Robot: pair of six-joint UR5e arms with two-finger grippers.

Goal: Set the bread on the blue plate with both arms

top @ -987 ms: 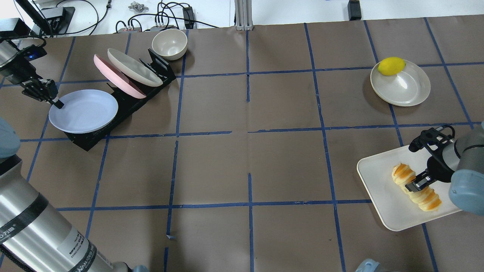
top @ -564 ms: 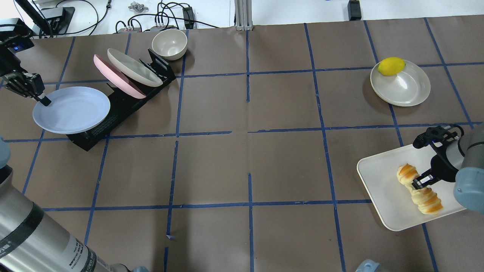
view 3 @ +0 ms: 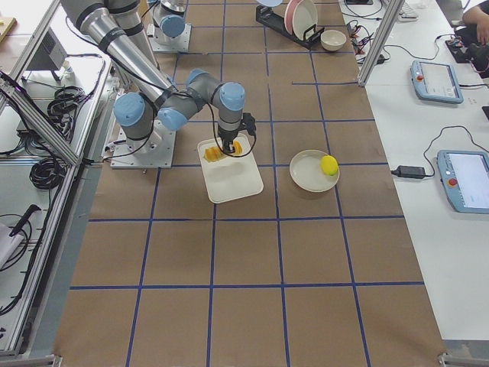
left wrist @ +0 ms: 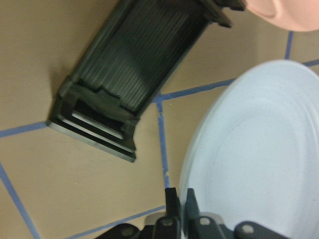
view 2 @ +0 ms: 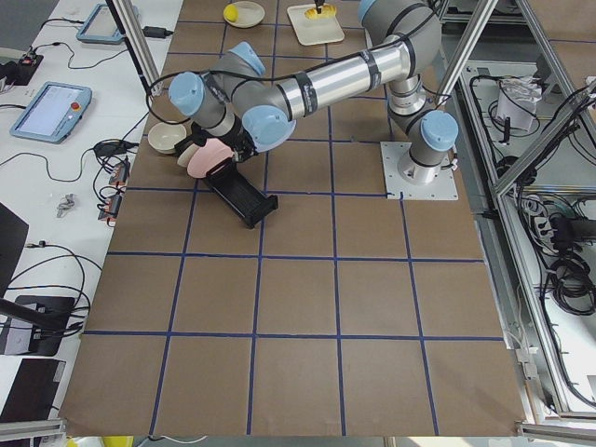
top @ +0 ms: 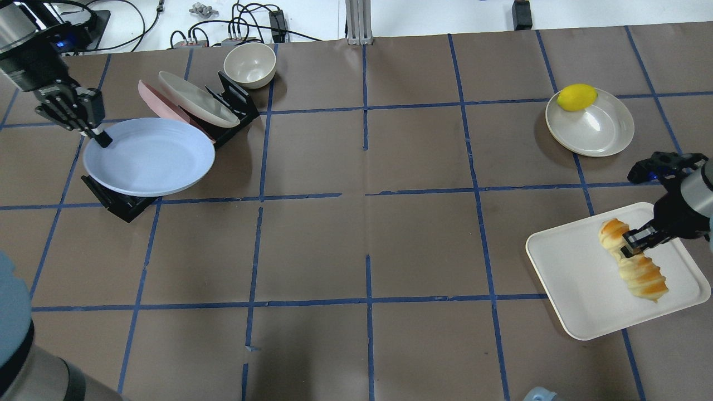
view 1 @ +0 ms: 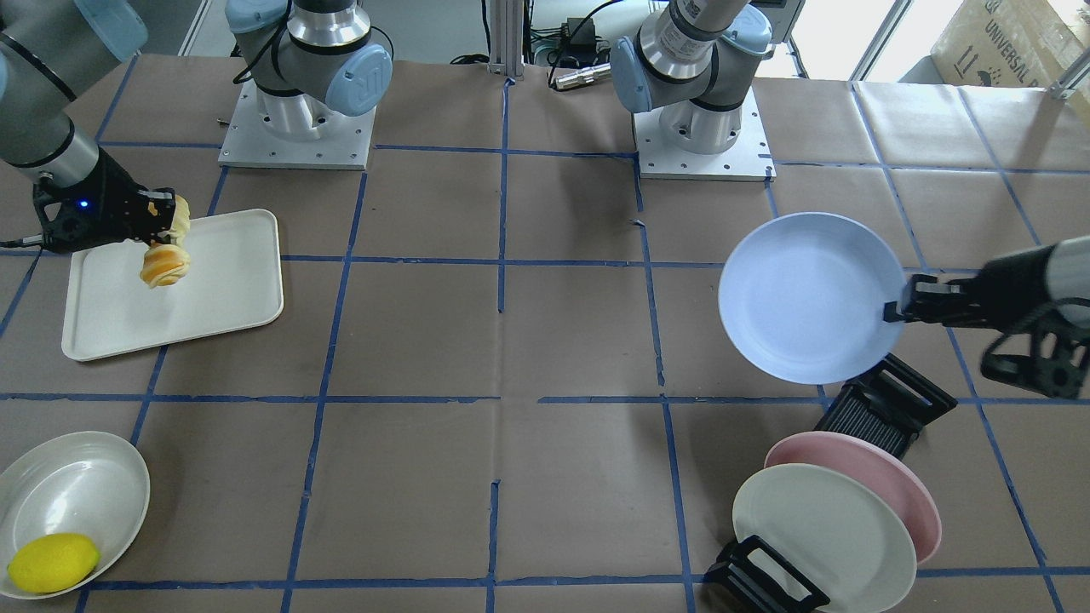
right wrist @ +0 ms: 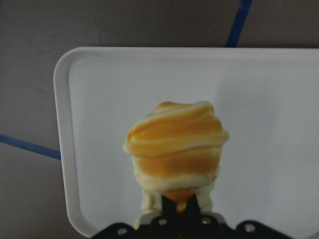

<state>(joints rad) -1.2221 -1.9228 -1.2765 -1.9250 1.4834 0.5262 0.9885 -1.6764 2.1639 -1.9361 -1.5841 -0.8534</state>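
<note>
**Item 1: bread** (top: 641, 277). Twisted golden-orange roll with cream stripes, located over the white tray (top: 568, 278) at the near right of the worktop. It is clamped across its width by the right fingers (top: 625, 251), nearer its far end than its near end.
- Overhead view: the long axis is seen running diagonally, the far end turned toward the worktop's middle and the near end toward the right edge.
- Front-facing view: only the orange far end and a cream sliver are shown, the remainder being hidden by the gripper body.
- Right wrist view: the roll is presented end-on with the tray behind it. The roll is held clear of the tray.

**Item 2: blue plate** (top: 149, 157). It is pinched at its rim by the left fingers (top: 102, 138) and held roughly level over the near end of the black rack (top: 120, 203).
- Overhead view: the rack's middle and part of the pink plate (view 1: 911, 485) are covered by it.
- Front-facing view: the pink plate and the cream plate (view 1: 822, 536) are shown nearly whole, leaning in the rack's slots, apart from the blue plate.
- Left wrist view: the rack's ribbed, unoccupied end is seen beside the blue rim.

**Item 3: surroundings.** A cream bowl (top: 249, 64) is placed just beyond the rack. A lemon (top: 576, 96) is lodged at the rim of a round cream dish (top: 599, 131), far right, well apart from the tray.
</note>
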